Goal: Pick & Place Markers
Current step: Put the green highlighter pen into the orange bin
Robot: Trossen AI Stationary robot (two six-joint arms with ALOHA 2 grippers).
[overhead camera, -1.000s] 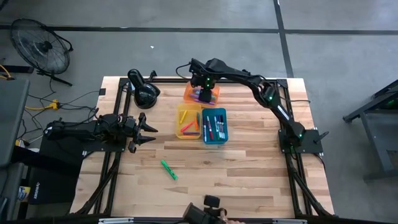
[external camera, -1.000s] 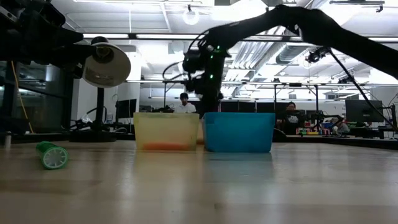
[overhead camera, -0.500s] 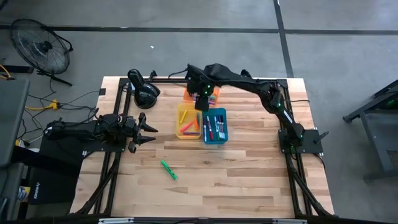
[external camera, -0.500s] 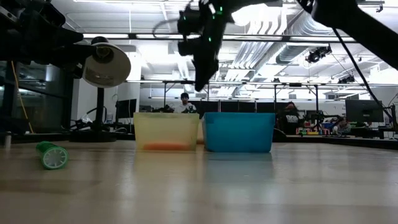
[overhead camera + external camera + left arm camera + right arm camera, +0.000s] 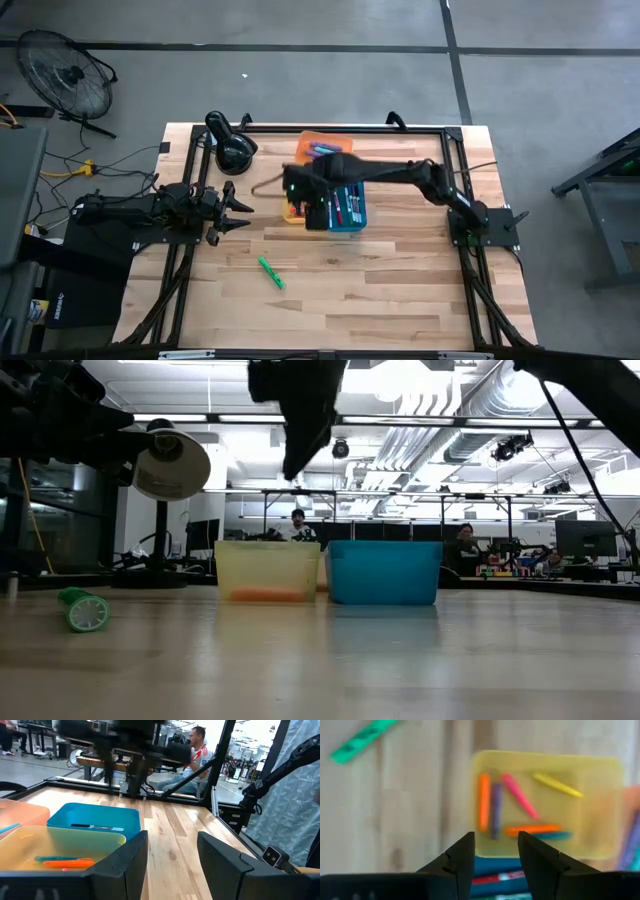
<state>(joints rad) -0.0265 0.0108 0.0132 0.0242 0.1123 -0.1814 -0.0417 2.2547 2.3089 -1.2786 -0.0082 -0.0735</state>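
The right arm has swung away from the orange tray (image 5: 322,146) at the far edge and now stretches across the table, its gripper (image 5: 313,200) hanging high over the seam between the yellow tray (image 5: 291,212) and the blue tray (image 5: 356,222).

Over on the left, the left gripper (image 5: 237,210) waits at the table's left side, fingers spread, nothing between them. Near it stands the black desk lamp (image 5: 232,148). Down toward the near edge, one green marker (image 5: 271,272) lies alone on the bare wood, well apart from the trays.

On to the middle: the yellow tray holds orange, purple, pink and yellow markers (image 5: 520,798), loosely scattered. The right gripper's fingers (image 5: 462,857) stand apart with a clear gap, and nothing is pinched there. Just beside, the blue tray holds red, green and dark markers (image 5: 347,205). Behind it, the orange tray shows purple and blue ones.
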